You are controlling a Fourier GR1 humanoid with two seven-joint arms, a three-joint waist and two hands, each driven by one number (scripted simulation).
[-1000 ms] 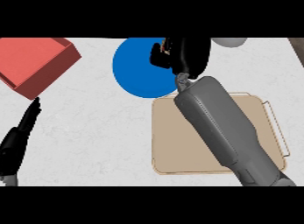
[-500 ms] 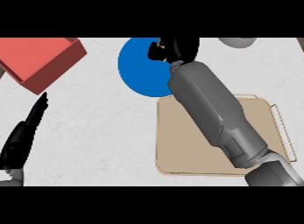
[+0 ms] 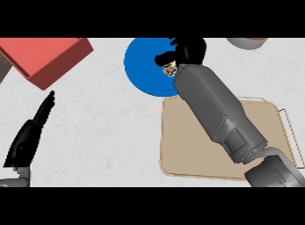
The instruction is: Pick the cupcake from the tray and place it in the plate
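- Head view: right hand (image 3: 188,52) had opened and let go of the cupcake (image 3: 171,69) over the blue plate (image 3: 142,70), clear of the tray (image 3: 271,118).
- Placing step was in hand; drawing the hand back judged next.
- Left hand (image 3: 28,138) rested straight-fingered on the desk (image 3: 103,127).

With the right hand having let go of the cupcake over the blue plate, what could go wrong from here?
1. The right hand is open, and the cupcake shows beside its fingers; it might tip if the hand brushes it while drawing back.
2. The cupcake is on the right part of the blue plate, not its centre; it may sit near the rim.
3. The forearm stretches over the tray; pulling back low might knock it.
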